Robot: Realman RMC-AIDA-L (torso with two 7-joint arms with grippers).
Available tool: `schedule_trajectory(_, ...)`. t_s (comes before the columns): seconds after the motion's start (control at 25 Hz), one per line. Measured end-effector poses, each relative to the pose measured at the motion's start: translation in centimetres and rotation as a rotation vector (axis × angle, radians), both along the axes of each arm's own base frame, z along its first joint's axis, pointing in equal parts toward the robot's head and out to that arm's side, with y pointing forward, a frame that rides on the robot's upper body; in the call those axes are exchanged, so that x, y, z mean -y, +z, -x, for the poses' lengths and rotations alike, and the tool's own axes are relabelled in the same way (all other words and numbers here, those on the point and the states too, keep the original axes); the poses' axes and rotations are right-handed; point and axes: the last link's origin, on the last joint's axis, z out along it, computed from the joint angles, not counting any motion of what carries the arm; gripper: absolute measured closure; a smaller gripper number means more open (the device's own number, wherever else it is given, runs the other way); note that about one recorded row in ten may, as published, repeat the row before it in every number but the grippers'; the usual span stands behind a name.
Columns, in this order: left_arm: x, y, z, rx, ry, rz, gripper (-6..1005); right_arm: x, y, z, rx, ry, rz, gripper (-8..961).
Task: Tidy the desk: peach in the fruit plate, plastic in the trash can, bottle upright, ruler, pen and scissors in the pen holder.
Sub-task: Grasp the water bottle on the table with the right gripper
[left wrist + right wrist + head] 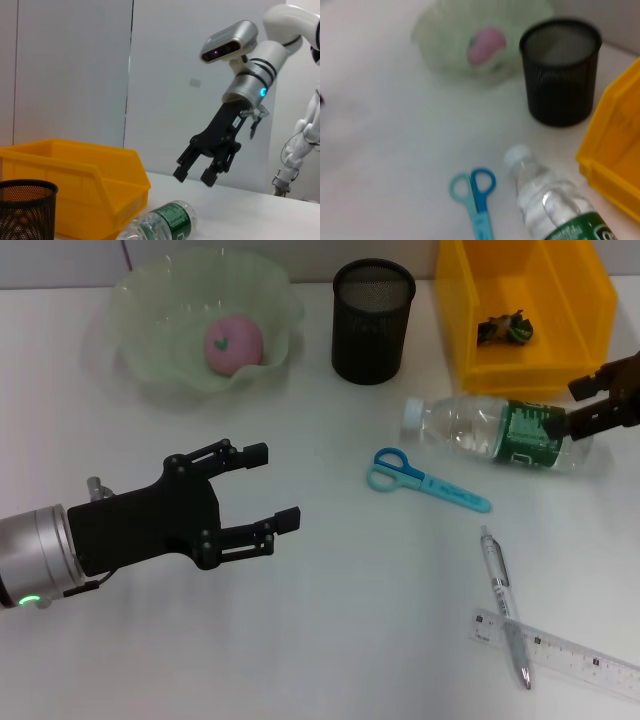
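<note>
Lying bottle (500,431) base hidden by right pincer (578,406), ruler (560,652) cropped

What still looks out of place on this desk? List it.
The bottle lies on its side by the trash can, the right gripper at its base. Scissors, pen and ruler lie loose on the desk, pen across ruler.

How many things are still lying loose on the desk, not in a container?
4: the bottle on its side by the trash can, the scissors in front of the pen holder, and the pen lying across the ruler.
</note>
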Motion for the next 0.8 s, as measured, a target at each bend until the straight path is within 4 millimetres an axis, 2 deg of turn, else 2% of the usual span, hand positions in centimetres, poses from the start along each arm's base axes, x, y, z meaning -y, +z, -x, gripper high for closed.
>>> schedule_trajectory(0.16, 0.1, -0.1, 0.0, 0.004, 0.003, 0.001, 261, -1.0, -0.9, 0.9, 0.142, 0.034, 0.032, 137)
schedule_trajectory(0.4, 0.2, -0.2, 0.1, 0.01, 0.016, 0.001, 264, -1.9, -2.3, 1.4, 0.228, 0.087, 0.025, 137)
schedule_trajectory(0.48, 0.2, -0.3, 0.1, 0.013, 0.017, 0.0, 265, -2.1, -3.4, 1.6, 0.265, 0.136, 0.027, 137)
schedule_trajectory(0.8, 0.1, -0.3, 0.0, 0.016, 0.018, -0.001, 269, -2.4, -5.8, 1.8, 0.343, 0.233, 0.029, 140)
